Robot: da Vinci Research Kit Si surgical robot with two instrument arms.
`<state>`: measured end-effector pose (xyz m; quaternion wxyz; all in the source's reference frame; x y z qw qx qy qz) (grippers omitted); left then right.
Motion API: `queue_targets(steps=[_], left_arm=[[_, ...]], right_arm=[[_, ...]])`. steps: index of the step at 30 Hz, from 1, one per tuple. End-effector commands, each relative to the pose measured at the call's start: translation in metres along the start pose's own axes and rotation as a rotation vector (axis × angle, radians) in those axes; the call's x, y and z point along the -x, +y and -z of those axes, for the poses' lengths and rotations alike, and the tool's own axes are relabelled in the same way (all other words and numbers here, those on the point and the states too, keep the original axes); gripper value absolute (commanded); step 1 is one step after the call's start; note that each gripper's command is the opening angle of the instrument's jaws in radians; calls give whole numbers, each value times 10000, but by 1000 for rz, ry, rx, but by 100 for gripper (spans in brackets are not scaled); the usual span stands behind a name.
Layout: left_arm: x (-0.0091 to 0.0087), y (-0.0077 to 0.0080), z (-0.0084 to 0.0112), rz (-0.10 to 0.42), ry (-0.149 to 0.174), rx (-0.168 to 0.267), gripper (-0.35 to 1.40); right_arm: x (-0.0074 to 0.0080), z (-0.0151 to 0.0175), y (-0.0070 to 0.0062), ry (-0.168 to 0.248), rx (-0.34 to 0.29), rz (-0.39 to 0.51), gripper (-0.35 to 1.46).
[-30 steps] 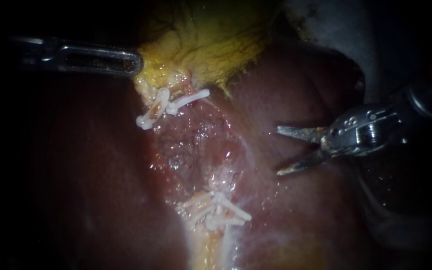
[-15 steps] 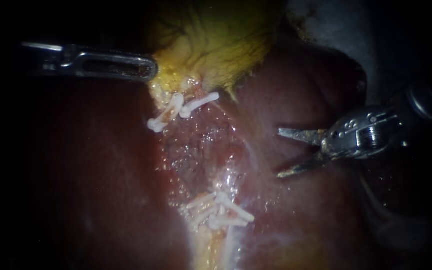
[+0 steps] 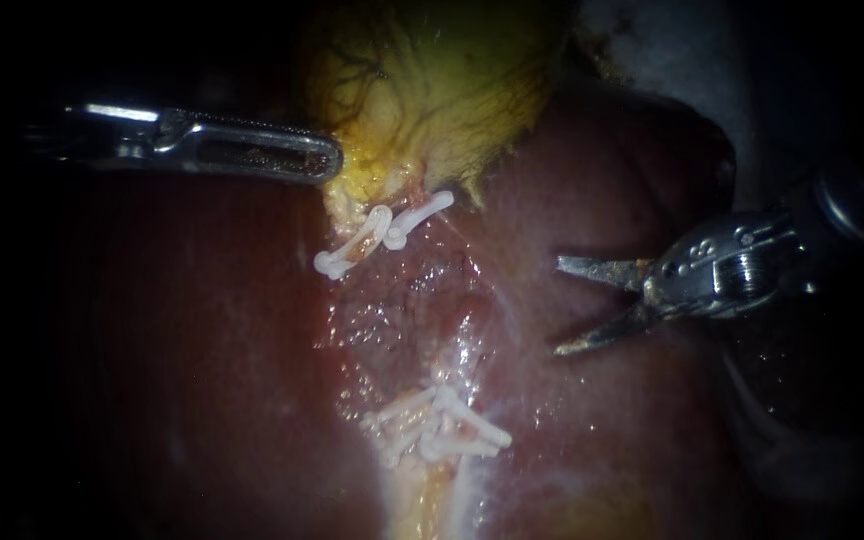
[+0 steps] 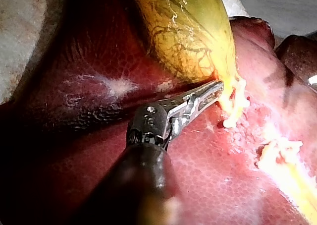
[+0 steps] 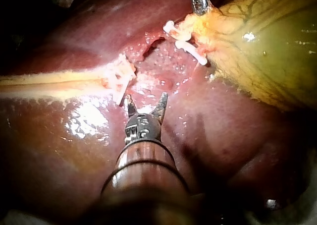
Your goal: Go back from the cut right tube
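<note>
The dark red liver (image 3: 202, 350) fills the endoscope view, with the yellow-green gallbladder (image 3: 432, 90) at its top. The left instrument (image 3: 330, 162) has its hand clamped on the gallbladder's pale lower edge, just beside the upper clips (image 3: 382, 228). The right instrument (image 3: 560, 305) hangs over the liver to the right of the raw bed, apart from both clip clusters. Its hand's two blades are spread and hold nothing. The cut tube (image 3: 422, 495), a pale stump, ends at the lower clips (image 3: 437, 425). Raw tissue separates the two white clusters.
</note>
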<state>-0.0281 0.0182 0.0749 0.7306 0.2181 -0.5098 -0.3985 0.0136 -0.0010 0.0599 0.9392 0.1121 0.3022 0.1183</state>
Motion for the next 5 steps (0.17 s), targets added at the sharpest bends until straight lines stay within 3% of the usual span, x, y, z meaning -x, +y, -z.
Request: queue_targets(steps=[1,5], left_arm=[[0,0,1,0,0,0,-35],[5,0,8,3,2,-6,-35]], right_arm=[[0,0,0,1,-3,6,145],[-4,-5,1,10,-31,9,145]])
